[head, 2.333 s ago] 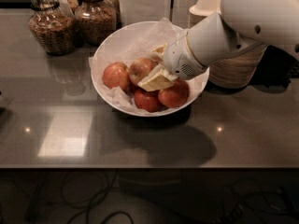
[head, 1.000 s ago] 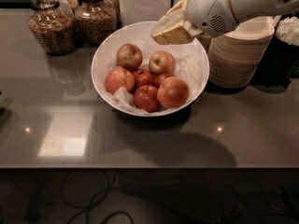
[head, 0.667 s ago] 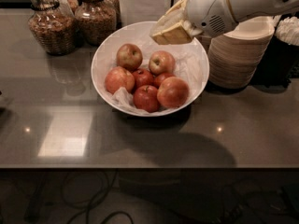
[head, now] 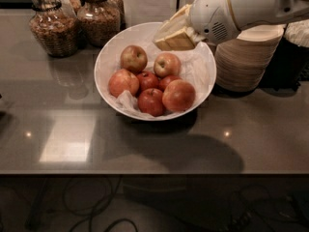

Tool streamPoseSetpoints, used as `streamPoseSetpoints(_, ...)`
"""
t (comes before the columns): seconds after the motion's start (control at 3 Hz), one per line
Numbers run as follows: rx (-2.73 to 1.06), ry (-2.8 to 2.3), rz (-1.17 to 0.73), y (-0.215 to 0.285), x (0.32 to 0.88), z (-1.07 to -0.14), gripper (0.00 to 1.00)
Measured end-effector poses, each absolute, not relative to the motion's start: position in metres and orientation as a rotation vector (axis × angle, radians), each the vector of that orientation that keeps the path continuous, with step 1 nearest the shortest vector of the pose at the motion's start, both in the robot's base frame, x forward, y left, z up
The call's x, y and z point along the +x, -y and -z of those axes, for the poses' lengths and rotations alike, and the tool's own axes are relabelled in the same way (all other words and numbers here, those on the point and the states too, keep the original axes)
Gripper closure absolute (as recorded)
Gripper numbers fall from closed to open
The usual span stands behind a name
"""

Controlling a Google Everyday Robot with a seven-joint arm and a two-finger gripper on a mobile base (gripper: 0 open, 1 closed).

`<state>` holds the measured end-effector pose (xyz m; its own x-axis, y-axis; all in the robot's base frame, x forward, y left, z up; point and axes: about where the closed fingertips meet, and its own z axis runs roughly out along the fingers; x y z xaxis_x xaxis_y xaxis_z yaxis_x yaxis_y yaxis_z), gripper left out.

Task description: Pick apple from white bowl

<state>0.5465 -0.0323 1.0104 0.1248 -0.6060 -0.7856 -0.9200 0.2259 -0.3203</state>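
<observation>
The white bowl (head: pixel 100 66), lined with crumpled white paper (head: pixel 195 67), stands on the dark counter at centre. It holds several red and yellow apples, among them one at the back left (head: pixel 133 58), one at the back middle (head: pixel 167 64) and a large one at the front right (head: pixel 178 95). My gripper (head: pixel 174 36), with beige fingers, hangs above the bowl's back right rim, clear of the apples. Its fingers are wide open and hold nothing. The white arm runs off to the upper right.
Two glass jars of brown food (head: pixel 50 25) (head: pixel 99 16) stand behind the bowl on the left. A stack of beige disposable bowls (head: pixel 246 57) stands right of the bowl, under the arm. The counter's front edge (head: pixel 145 170) runs across, with cables on the floor below.
My gripper was down among the apples 2.3 s ago; it has risen up and right out of the bowl with nothing in it. Over the last second it has hardly moved.
</observation>
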Motion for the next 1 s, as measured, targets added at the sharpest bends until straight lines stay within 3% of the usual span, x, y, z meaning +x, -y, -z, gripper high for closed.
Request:
streamPoseSetpoints(0.33, -1.429, -1.612, -0.447, 0.029, 0.564, -0.99, 0.11)
streamPoseSetpoints(0.67, -1.406, -1.637, -0.456, 0.025, 0.579, -0.979, 0.0)
streamPoseSetpoints(1.0, -1.422, -1.644, -0.456, 0.028, 0.566, -0.979, 0.0)
